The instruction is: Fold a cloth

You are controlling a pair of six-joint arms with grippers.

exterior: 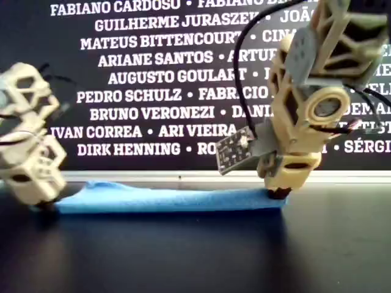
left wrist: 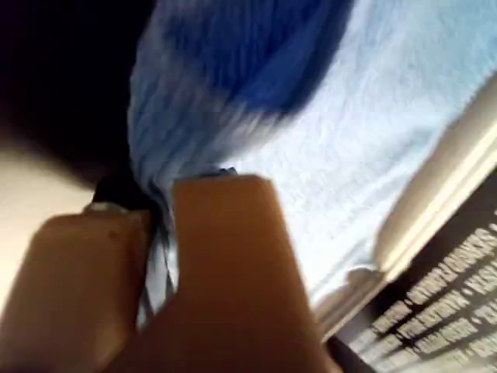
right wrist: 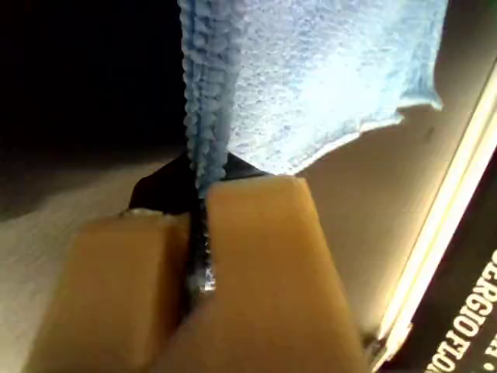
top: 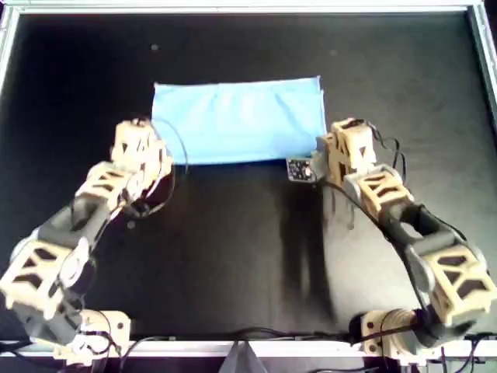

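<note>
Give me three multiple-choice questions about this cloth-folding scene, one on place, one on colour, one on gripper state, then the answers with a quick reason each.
1. Where does the cloth lie in the overhead view?
A. far half of the table
B. near edge
C. off the table

2. What colour is the cloth?
A. red
B. light blue
C. white

3. How do my first gripper and my second gripper stand?
A. both open
B. one open
C. both shut on cloth

Answers: A, it sits beyond both arms; B, plain light blue throughout; C, each wrist view shows fabric pinched between closed fingers.

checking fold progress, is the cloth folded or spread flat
Folded: the cloth lies as a half-height rectangle, with doubled edge layers in the second wrist view.
</note>
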